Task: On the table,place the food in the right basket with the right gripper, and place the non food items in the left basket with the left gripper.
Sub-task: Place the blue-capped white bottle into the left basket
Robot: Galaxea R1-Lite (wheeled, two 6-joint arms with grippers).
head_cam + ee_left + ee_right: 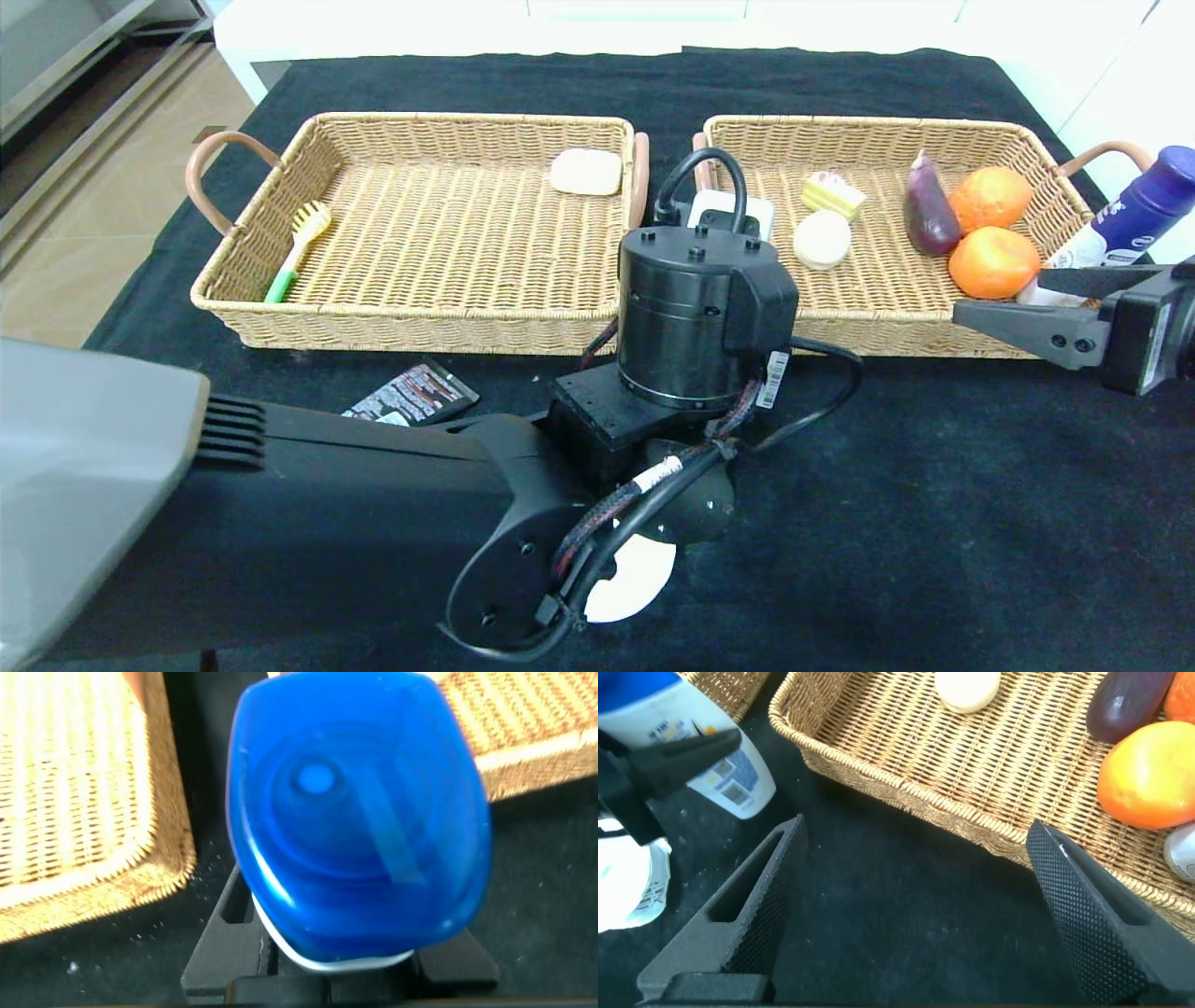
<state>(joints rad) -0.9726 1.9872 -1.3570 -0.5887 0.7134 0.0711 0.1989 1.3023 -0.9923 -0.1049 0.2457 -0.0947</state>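
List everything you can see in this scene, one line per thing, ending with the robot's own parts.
black cloth-covered table: 1, black, under everything
woven wicker baskets: 2, tan, left and right, side by side
cream rounded block: 1, left basket
yellow-green brush: 1, left basket
yellow cake slice: 1, right basket
cream-white round bun: 1, right basket
purple eggplant: 1, right basket
oranges: 2, right basket
dark-blue-capped bottle: 1, right basket
black labelled tube: 1, on cloth before left basket
round white dish: 1, partly under left arm
white bottle with blue cap: 1, in left gripper
left gripper: closed on that bottle, between baskets
right gripper: open, beside right basket
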